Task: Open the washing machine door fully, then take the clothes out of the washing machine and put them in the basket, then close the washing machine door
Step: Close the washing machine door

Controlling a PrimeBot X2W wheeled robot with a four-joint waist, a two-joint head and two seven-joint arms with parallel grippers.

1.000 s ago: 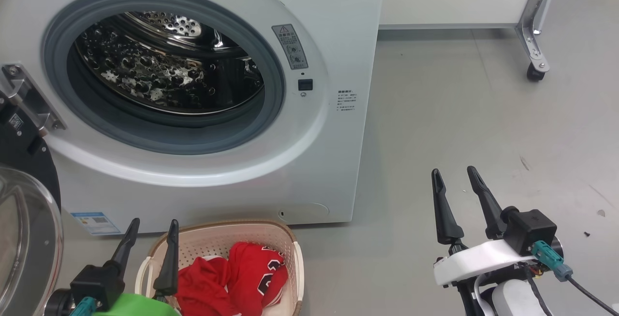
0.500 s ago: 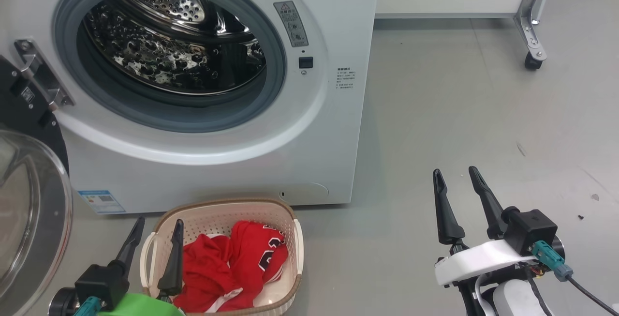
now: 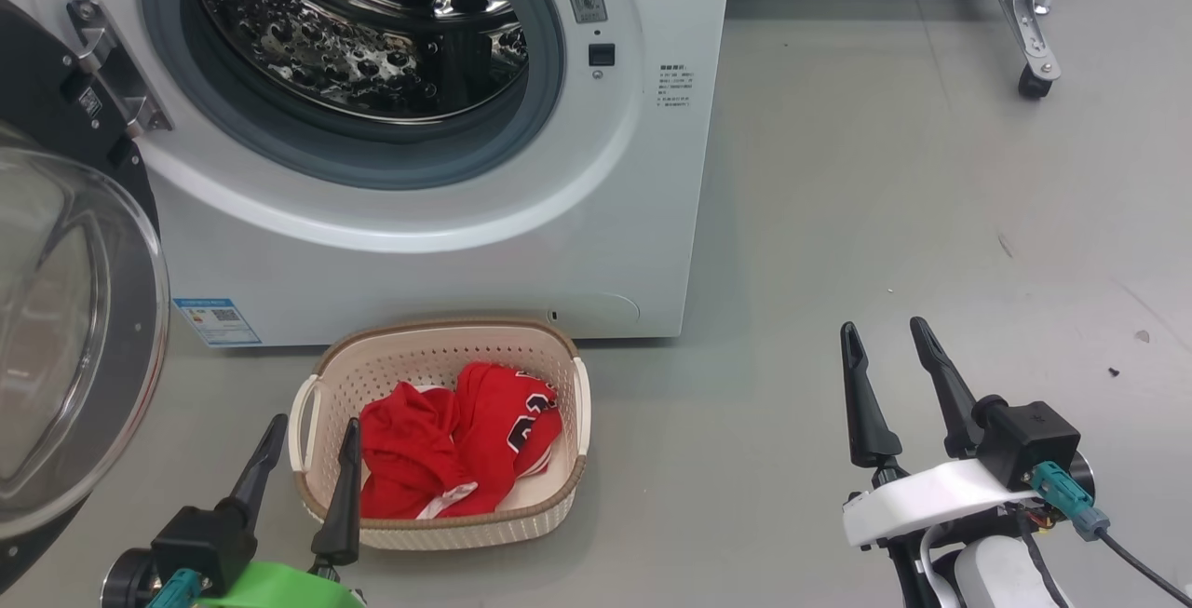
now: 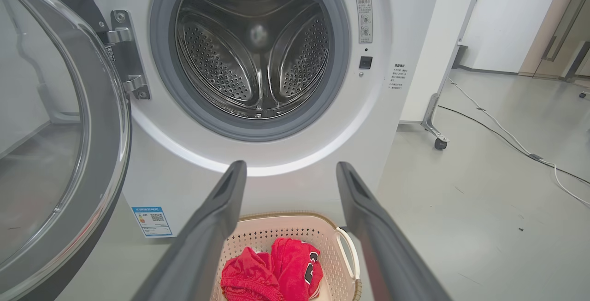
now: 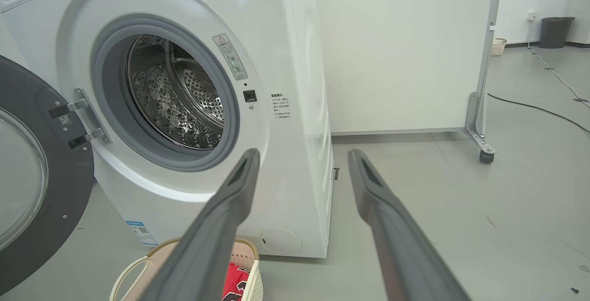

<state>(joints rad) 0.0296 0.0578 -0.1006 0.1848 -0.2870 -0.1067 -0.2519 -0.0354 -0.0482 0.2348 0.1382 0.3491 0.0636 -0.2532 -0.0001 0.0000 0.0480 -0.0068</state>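
The head camera is tipping downward and drawing back: the whole picture is shifting, so the washing machine (image 3: 447,254) is sliding toward the top edge while the basket (image 3: 466,529), half cut off a moment ago, is now showing whole. The things themselves are not moving. The basket is sitting on the floor (image 3: 838,217) just in front of the machine, below the round opening, and the clothes (image 3: 456,445) are lying bunched inside it, red with white trim and a number showing. The steel drum (image 3: 354,40) is looking empty from both the head and the left wrist views, so the unloading is probably finished and the robot seems to be backing off to take in the scene. The washing machine door (image 3: 65,329) is hanging wide open at the left, its glass bowl facing the camera, so closing it is likely the step remaining.

The left gripper (image 3: 315,424) is staying low at the near left, fingers pointing up toward the basket's left handle, jaws spread wide and holding nothing. The right gripper (image 3: 883,327) is hovering over bare floor at the near right, well apart from both machine and basket, jaws likewise spread and empty. The left arm is sitting nearer the door, so it looks the better placed to push it shut.
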